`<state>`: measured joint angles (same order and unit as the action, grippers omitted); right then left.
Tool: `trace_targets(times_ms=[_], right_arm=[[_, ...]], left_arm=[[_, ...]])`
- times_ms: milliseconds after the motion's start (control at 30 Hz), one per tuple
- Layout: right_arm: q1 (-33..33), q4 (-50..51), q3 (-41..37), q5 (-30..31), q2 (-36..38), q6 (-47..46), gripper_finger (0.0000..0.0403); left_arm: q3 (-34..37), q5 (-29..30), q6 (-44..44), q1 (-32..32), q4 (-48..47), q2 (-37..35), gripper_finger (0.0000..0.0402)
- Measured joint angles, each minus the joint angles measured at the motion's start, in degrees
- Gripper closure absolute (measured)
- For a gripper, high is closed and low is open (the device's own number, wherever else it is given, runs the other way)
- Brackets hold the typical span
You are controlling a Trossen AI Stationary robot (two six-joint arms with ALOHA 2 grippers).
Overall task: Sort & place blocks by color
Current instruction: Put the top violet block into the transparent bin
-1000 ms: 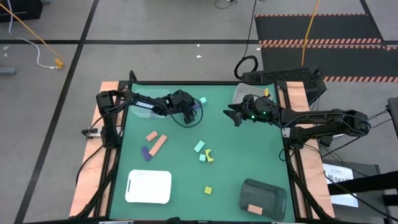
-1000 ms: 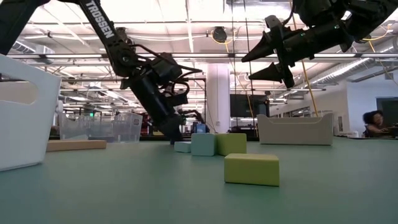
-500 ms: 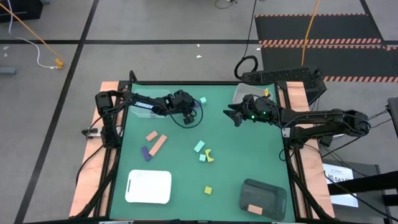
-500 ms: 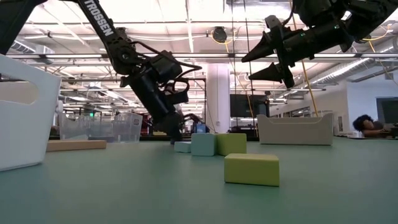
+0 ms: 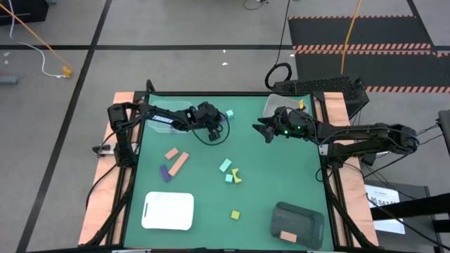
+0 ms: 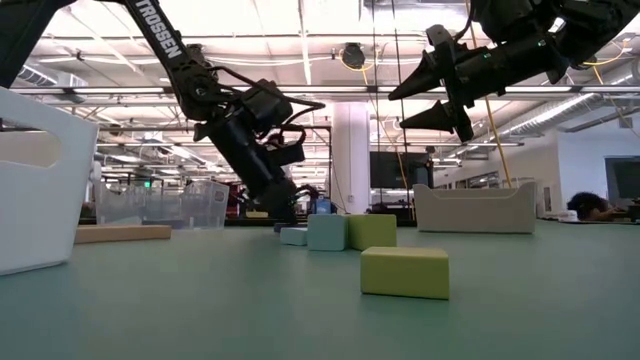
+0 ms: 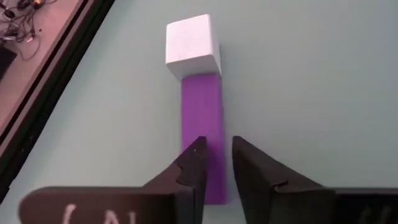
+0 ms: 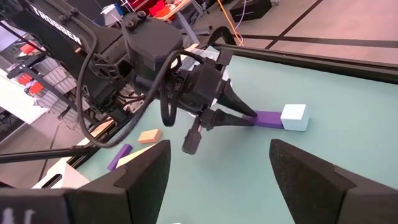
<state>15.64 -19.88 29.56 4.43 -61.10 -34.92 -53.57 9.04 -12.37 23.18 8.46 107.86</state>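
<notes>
While ceiling lights glare beyond the smooth green table (image 5: 204, 179), the left gripper (image 7: 216, 163) is just above 1 flat purple bar (image 7: 202, 118); the right gripper (image 5: 260, 128) hangs wide.

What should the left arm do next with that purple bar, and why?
Probably open wider, then lower and grasp it. The left gripper is just above the purple bar, which lies flat on the table with its far end against a pale cube. Opening first should let the fingers fit around the bar.

"TROSSEN" in white on left arm (image 6: 165, 42); partly legible, right wrist view.
</notes>
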Motion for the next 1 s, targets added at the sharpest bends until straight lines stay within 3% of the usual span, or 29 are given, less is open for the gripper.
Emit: trace_targets(times_ms=[233, 400, 833, 1000], right_arm=[[0.0, 0.0, 0.0, 0.0, 0.0, 0.0, 0.014], [0.0, -0.1, 0.0, 0.0, 0.0, 0.0, 0.014], [0.0, 0.0, 0.0, 0.0, 0.0, 0.0, 0.014], [0.0, -0.1, 0.0, 0.0, 0.0, 0.0, 0.014]], left_arm=[[-0.1, -0.4, -2.1, 0.4, 2.3, -0.9, 0.0249], [-0.1, -4.4, 3.3, 1.6, -0.6, -0.9, 0.0213], [-0.6, -3.0, 4.9, 1.4, -3.2, -0.4, 0.0204], [-11.1, -2.8, 6.2, 1.6, -17.2, 4.2, 0.0204]])
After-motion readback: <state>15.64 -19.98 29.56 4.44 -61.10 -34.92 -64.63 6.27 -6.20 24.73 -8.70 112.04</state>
